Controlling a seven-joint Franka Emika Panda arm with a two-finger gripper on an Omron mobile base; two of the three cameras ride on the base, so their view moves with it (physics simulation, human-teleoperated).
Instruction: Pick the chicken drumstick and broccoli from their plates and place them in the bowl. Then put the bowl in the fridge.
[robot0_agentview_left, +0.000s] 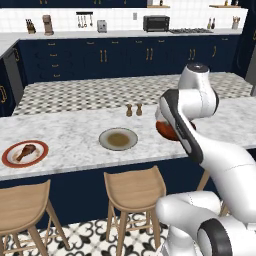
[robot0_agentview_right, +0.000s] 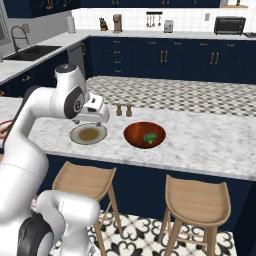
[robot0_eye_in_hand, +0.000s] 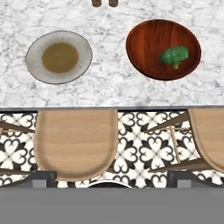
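End effector (robot0_eye_in_hand: 106, 177), fingers spread, hangs apart from broccoli (robot0_eye_in_hand: 174, 56) in bowl (robot0_eye_in_hand: 148, 43).

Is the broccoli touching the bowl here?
Touching. In the hand view the broccoli lies on the inside of the bowl, right of centre; the right base view shows it resting there too.

Flat, even rendered light, bright throughout. Soft faint shadows under the stools (robot0_agentview_left: 134, 188). Mild gloss on the bowl (robot0_eye_in_hand: 163, 42). Slightly soft everywhere, no edge distortion.
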